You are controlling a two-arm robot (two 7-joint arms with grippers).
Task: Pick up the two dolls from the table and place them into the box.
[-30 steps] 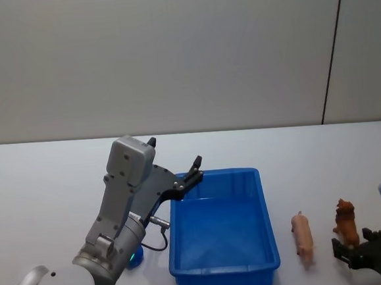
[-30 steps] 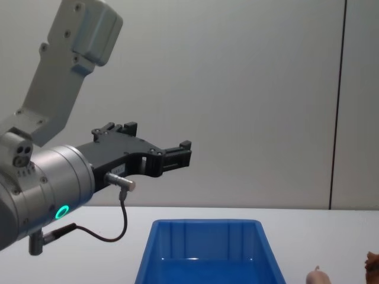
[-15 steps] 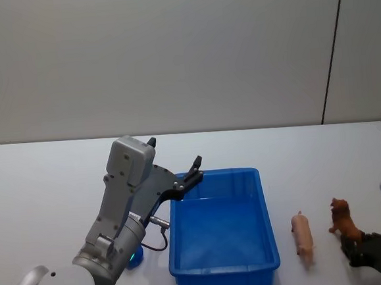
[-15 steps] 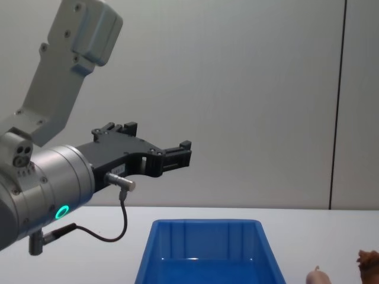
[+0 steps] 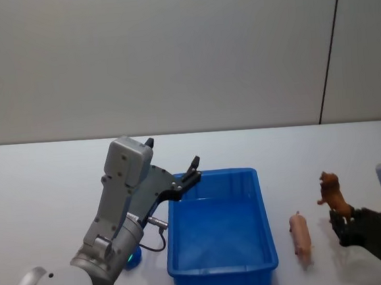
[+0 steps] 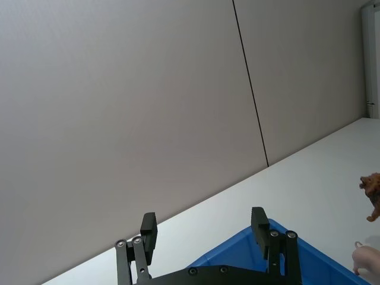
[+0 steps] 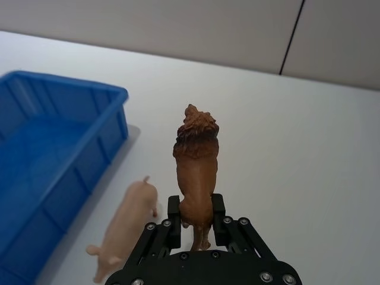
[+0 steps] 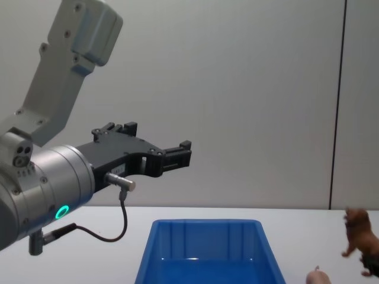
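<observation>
Right pincer (image 7: 195,215) pinching brown doll (image 7: 196,159), body upright, head up; pink doll (image 5: 301,235) lying lengthwise beside box (image 5: 271,232); left pincer (image 6: 203,221) spread.

Your right gripper (image 5: 342,219) has climbed off the table (image 5: 356,149) in the past second, taking the reddish-brown doll (image 5: 331,195) with it. The figure stood on the table a second ago. Now it hangs clear of it, pinched at its hind end between the fingers (image 7: 173,209), and sits slightly nearer the box (image 5: 232,173).
</observation>
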